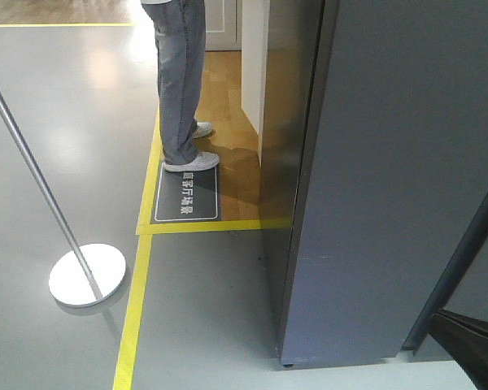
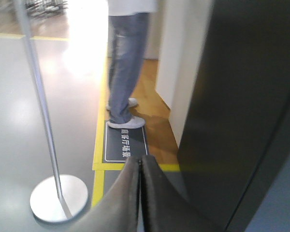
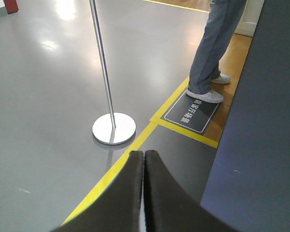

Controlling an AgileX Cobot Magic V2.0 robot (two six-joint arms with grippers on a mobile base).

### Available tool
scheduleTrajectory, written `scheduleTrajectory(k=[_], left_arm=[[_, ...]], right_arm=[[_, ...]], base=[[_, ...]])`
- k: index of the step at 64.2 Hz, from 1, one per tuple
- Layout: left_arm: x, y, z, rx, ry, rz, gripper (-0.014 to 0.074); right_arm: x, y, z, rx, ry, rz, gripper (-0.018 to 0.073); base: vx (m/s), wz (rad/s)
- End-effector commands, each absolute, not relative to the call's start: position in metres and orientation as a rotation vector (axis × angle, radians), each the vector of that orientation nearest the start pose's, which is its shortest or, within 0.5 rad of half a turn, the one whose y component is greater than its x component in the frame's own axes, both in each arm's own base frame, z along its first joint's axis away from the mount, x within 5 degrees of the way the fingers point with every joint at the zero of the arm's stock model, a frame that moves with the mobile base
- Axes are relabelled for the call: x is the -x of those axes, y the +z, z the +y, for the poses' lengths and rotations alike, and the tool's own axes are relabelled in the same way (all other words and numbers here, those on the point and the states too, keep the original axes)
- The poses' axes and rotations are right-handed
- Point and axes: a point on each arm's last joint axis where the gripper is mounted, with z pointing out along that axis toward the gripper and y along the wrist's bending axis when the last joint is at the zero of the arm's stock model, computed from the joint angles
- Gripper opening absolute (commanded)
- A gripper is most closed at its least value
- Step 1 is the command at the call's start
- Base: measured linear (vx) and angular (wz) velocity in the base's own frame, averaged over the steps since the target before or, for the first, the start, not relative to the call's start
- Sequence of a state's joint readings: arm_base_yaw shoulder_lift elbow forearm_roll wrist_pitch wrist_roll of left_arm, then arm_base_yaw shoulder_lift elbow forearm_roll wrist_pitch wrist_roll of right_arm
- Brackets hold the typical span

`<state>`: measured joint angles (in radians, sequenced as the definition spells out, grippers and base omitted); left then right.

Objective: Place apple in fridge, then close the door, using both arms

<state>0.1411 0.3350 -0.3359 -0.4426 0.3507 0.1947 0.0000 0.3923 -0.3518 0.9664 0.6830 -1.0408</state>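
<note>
The fridge (image 1: 390, 203) rises at the right as tall dark grey panels. None of its white inside shows, and I cannot tell which panel is the door. It also fills the right side of the left wrist view (image 2: 241, 111) and the right wrist view (image 3: 261, 145). The apple is out of view. My left gripper (image 2: 139, 159) is shut with nothing between its fingers and hangs over the floor left of the fridge. My right gripper (image 3: 144, 153) is shut and empty too, in front of the fridge. A black arm part (image 1: 472, 341) shows at the lower right.
A slanting silver pole on a round base (image 1: 87, 275) stands on the grey floor at the left. A person in jeans and white shoes (image 1: 183, 81) stands by a dark floor sign (image 1: 186, 195). Yellow tape lines (image 1: 134, 309) edge a strip of wooden floor (image 1: 236, 154).
</note>
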Motion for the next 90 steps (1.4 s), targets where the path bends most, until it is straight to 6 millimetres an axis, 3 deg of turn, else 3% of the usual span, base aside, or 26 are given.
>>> scheduleTrajectory(k=[1,11,27,48,59,71,90], left_arm=[[-0.08,0.287,0.005,0.363,-0.206,1.699,-0.0006],[-0.078,0.279,0.007,0.405,-0.198,1.684,-0.0006],[-0.067,0.236,0.007,0.394,-0.177,1.644,-0.0006],[-0.06,0.189,0.008,0.344,-0.094,1.722,-0.0006],[-0.06,0.188,0.008,0.278,-0.04,1.745,-0.0006],[-0.06,0.189,0.004,0.09,0.028,1.751,-0.0006],[-0.057,0.202,0.002,0.031,0.027,1.579,-0.0006]], right_arm=[[-0.078,0.283,0.046,0.499,0.396,1.794,-0.0006],[-0.078,0.283,0.046,0.499,0.397,1.795,-0.0006],[-0.078,0.283,0.046,0.499,0.396,1.794,-0.0006],[-0.078,0.283,0.046,0.499,0.396,1.794,-0.0006],[-0.078,0.283,0.046,0.499,0.396,1.794,-0.0006],[-0.078,0.283,0.046,0.499,0.396,1.794,-0.0006],[-0.078,0.283,0.046,0.499,0.396,1.794,-0.0006]], base=[[0.0,0.0],[0.0,0.0],[0.0,0.0],[0.0,0.0],[0.0,0.0],[0.0,0.0],[0.0,0.0]])
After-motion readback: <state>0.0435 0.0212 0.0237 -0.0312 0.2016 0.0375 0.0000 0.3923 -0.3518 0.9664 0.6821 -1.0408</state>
